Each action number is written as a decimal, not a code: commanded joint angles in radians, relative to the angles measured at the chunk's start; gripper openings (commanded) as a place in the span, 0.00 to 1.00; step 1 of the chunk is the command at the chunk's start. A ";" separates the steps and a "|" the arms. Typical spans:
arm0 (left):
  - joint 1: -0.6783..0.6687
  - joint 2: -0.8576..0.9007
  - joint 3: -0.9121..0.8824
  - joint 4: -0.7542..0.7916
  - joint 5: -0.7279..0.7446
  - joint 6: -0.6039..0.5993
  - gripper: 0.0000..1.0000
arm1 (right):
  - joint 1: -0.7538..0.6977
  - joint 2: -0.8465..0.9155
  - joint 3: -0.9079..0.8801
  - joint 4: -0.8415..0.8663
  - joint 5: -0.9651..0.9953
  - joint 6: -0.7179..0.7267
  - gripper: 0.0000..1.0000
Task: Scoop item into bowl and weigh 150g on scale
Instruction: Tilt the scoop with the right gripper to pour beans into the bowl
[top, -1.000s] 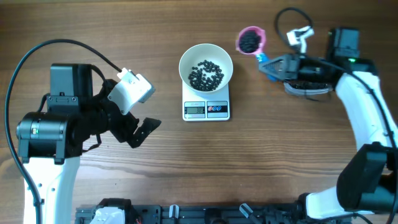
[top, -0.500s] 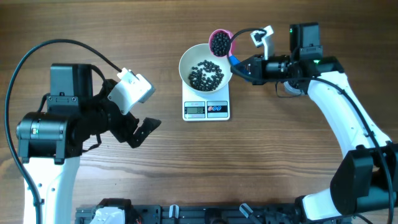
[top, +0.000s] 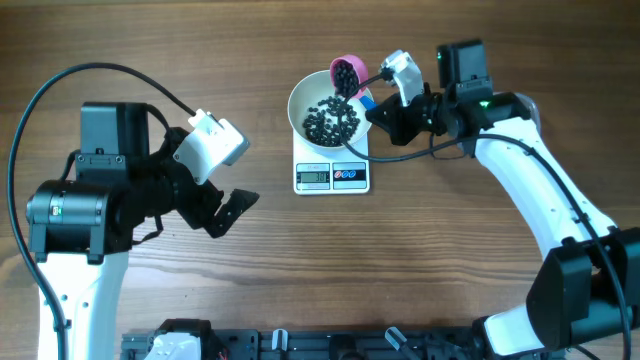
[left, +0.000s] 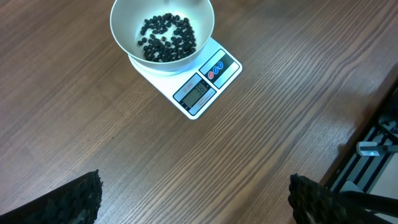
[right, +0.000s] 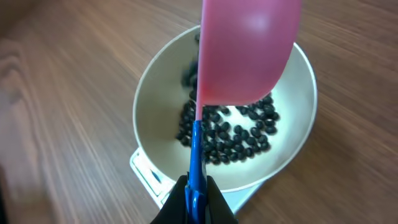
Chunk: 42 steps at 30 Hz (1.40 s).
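Note:
The white bowl (top: 300, 100) sits on the white scale (top: 332, 176), and a loose layer of the black item (top: 332, 120) lies in it. My right gripper (top: 383, 112) is shut on the blue handle of a pink scoop (top: 346, 73). The scoop hangs tilted over the bowl's far right rim with beans in its cup. From the right wrist, the scoop's pink underside (right: 249, 50) covers part of the bowl (right: 161, 106), with beans (right: 236, 134) below and the gripper (right: 196, 196) clamping the handle. My left gripper (top: 225, 212) stands open over bare table, left of the scale (left: 202, 87).
A black rail (top: 300, 345) runs along the table's near edge and also shows at the right of the left wrist view (left: 373, 149). The left arm's black cable (top: 90, 75) loops above its base. Bare wood surrounds the scale.
My right arm has carried the loaded scoop leftward from just right of the bowl to its rim and tipped it. The left arm has not moved.

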 joint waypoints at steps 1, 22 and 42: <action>0.006 0.004 0.019 -0.001 0.008 0.012 1.00 | 0.020 -0.024 -0.001 0.002 0.079 -0.053 0.04; 0.006 0.004 0.019 -0.001 0.008 0.012 1.00 | 0.116 -0.024 -0.001 0.001 0.418 -0.158 0.04; 0.006 0.004 0.019 -0.001 0.008 0.012 1.00 | 0.188 -0.029 0.014 0.037 0.558 -0.288 0.04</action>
